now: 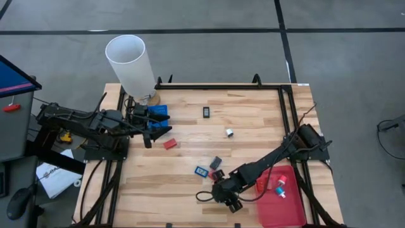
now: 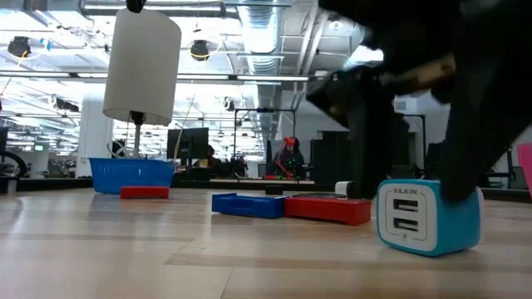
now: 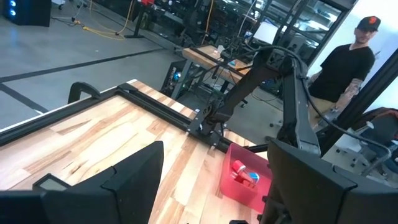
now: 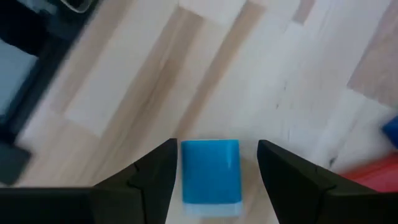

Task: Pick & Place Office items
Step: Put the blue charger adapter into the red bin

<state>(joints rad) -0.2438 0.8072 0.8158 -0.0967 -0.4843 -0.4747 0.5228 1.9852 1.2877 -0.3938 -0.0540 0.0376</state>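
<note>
My right gripper [image 4: 217, 163] is open and points down near the table's near edge [image 1: 229, 201]. Its two fingers stand on either side of a light blue charger block [image 4: 210, 171], with a gap showing on each side. The low view shows this block [image 2: 428, 218] resting flat on the wood, its white socket face toward the camera. Other small pieces lie mid-table: two red ones [image 1: 169, 144], a blue one [image 1: 201, 171], two black ones [image 1: 216, 162] [image 1: 207, 112] and a white one [image 1: 229, 132]. My left gripper [image 1: 163, 125] waits open over the blue bin [image 1: 159, 111].
The red tray [image 1: 286, 206] sits at the near right corner and holds a few small pieces [image 1: 280, 185]. A tall white cylinder [image 1: 130, 63] stands at the far left corner. A black frame rail [image 1: 215, 87] runs along the far edge. A person [image 3: 348, 68] stands beyond the table.
</note>
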